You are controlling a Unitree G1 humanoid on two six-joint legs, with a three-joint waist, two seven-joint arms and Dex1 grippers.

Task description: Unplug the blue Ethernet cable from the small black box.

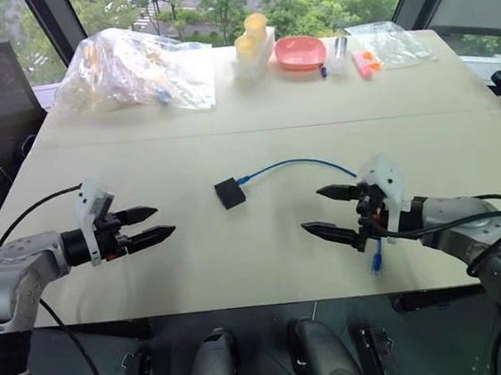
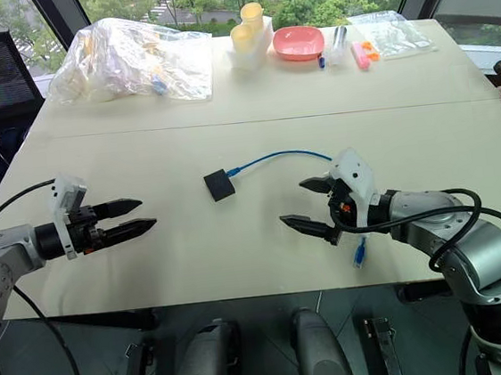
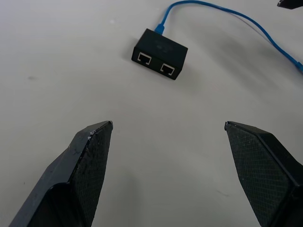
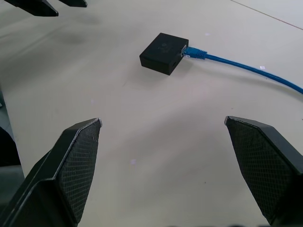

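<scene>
Grippers hover over the pale table (image 1: pixel 241 269), one on each side of the box. On the left, the left gripper (image 1: pixel 152 225) has its fingers spread apart and holds nothing. Between the two lies the small black box (image 1: pixel 229 192), flat on the table, with the blue cable (image 1: pixel 297 162) still plugged into its side and curving off to the right. There the right gripper (image 1: pixel 326 210) is spread wide and empty too, with the cable's free plug lying beneath it.
</scene>
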